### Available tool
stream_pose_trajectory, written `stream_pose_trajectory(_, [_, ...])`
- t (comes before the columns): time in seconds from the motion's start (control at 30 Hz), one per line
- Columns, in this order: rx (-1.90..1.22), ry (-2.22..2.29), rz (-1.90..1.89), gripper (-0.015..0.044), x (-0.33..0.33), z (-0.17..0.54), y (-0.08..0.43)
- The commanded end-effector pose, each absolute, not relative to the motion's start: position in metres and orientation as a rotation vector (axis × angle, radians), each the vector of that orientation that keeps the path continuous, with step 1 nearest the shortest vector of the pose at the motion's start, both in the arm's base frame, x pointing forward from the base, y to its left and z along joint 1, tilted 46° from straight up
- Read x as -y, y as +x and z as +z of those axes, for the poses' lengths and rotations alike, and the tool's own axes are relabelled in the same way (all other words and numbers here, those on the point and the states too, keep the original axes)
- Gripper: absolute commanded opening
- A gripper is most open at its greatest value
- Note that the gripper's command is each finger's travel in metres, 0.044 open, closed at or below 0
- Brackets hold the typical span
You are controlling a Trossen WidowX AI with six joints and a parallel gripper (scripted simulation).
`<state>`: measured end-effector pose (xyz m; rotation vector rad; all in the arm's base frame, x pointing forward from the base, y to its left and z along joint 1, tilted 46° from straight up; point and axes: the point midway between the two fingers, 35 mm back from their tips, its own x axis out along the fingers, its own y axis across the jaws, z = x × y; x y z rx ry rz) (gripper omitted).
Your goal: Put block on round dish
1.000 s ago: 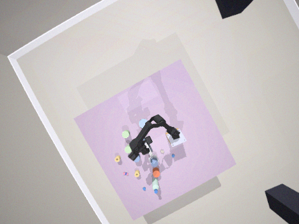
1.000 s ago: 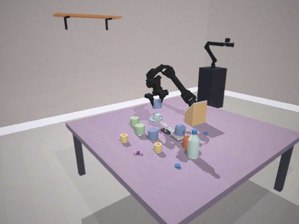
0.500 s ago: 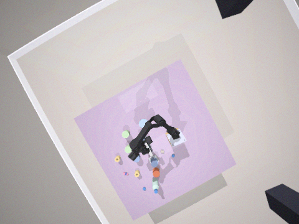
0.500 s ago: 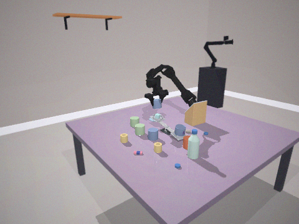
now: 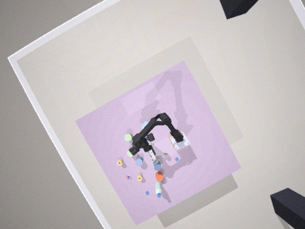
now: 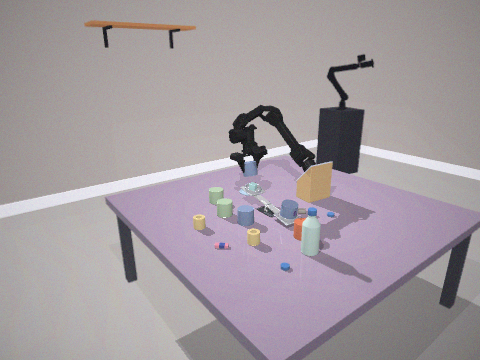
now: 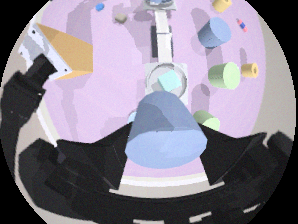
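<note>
My gripper (image 6: 250,169) (image 7: 161,123) is shut on a blue cup (image 6: 250,167) (image 7: 166,131), held in the air above one end of the balance (image 6: 263,200) (image 7: 162,26). On that end's ringed pan, a small teal block (image 6: 253,186) (image 7: 170,80) sits uncovered, below the held cup. The other blue cup (image 5: 157,165) (image 6: 289,209) stands on the opposite end. The round light blue dish (image 5: 145,124) (image 6: 243,192) lies on the table near the block's end; in the wrist view the held cup and a finger mostly hide it.
Two green cylinders (image 6: 216,195) (image 6: 224,208) and a blue cylinder (image 5: 139,161) (image 6: 245,215) (image 7: 214,33) stand beside the balance. An orange cylinder (image 5: 159,176) and a bottle (image 6: 310,237) stand beyond its far end. A wooden wedge (image 6: 315,184) (image 7: 75,50) stands by the arm's base. Yellow rings (image 6: 199,222) (image 6: 254,237) stand farther out.
</note>
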<state>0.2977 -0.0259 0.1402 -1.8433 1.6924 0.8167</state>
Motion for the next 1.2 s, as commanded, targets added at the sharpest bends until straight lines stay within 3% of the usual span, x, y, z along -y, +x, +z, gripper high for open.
stream_pose_trajectory(0.0, [-1.669, -1.832, 0.834, 0.0000, 0.049, 0.149, 0.288])
stream_pose_trajectory(0.6, [-1.647, -1.841, 0.817, 0.0000, 0.142, 0.177, 0.220])
stream_pose_trajectory(1.17, [-1.698, -1.895, 0.765, 0.0000, 0.181, 0.187, 0.164])
